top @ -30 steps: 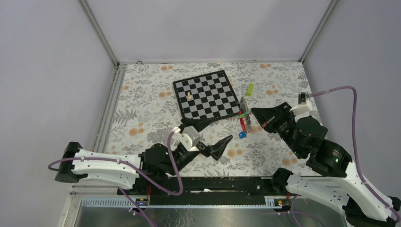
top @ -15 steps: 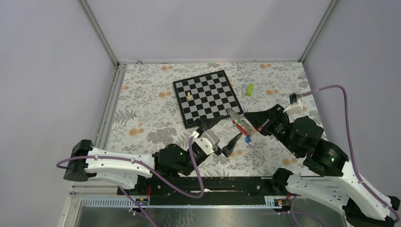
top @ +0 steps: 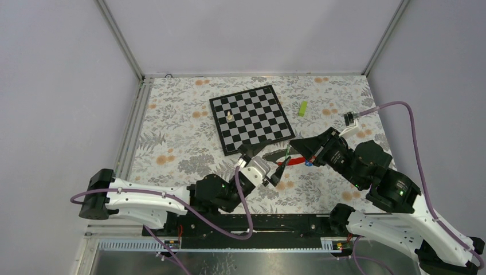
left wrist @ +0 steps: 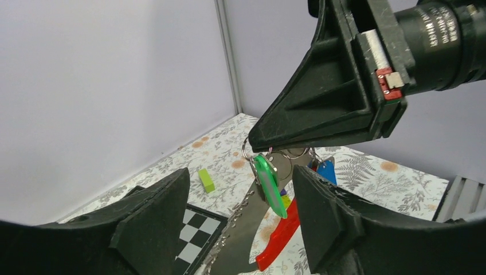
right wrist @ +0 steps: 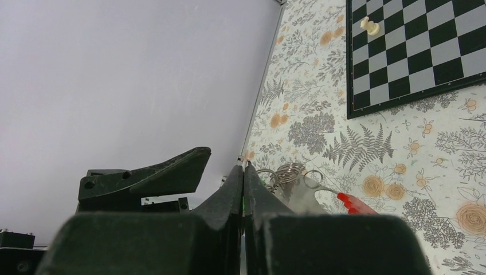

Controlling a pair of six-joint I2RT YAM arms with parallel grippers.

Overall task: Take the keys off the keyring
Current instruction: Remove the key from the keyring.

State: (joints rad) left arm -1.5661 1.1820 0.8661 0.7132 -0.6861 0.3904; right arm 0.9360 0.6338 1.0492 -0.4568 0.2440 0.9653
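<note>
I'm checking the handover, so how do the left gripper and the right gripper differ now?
The right gripper is shut on the keyring, the keys dangling below; the left gripper is open and holds nothing. The right gripper's tips meet above the keys; the left gripper's fingers flank them. Both are black, two-fingered.

A robot test booth in a lab: plain grey walls [top: 57,86] on metal posts [top: 119,39]; two robot arms [top: 140,197] bolted along a rail [top: 269,222]; flowered table cover [top: 172,137].

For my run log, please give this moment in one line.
right pincer: shut on keyring | left pincer: open near keys | keys: on keyring
</note>
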